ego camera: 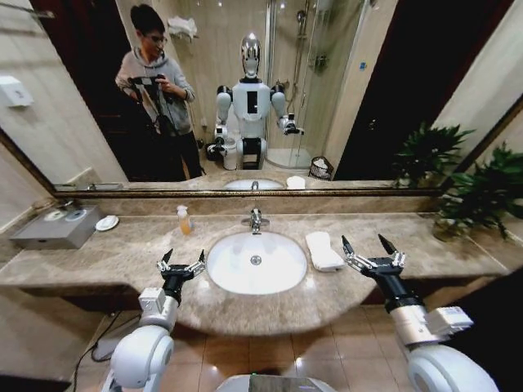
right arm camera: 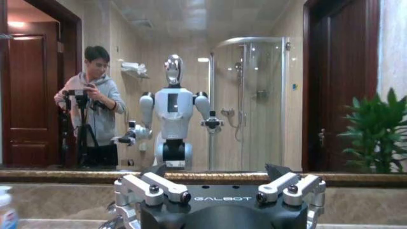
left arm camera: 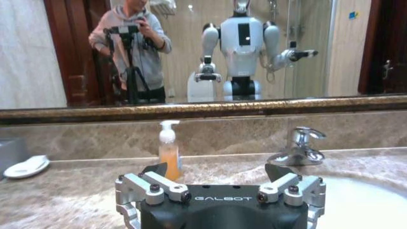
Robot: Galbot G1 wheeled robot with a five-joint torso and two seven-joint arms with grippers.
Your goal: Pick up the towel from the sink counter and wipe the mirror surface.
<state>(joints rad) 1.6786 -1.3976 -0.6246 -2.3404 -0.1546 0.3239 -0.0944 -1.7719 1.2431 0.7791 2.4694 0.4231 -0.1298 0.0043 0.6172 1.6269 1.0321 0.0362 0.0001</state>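
Beside the basin [ego camera: 256, 263], towel [ego camera: 324, 250], soap bottle [ego camera: 184, 220], faucet [ego camera: 256, 219] behind

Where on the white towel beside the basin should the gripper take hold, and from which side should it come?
Probably from above. The towel lies folded and flat on the sink counter, just right of the basin, so no edge stands up to pinch sideways. The open right gripper is nearest; pinching the soft middle or near end from the top seems best.
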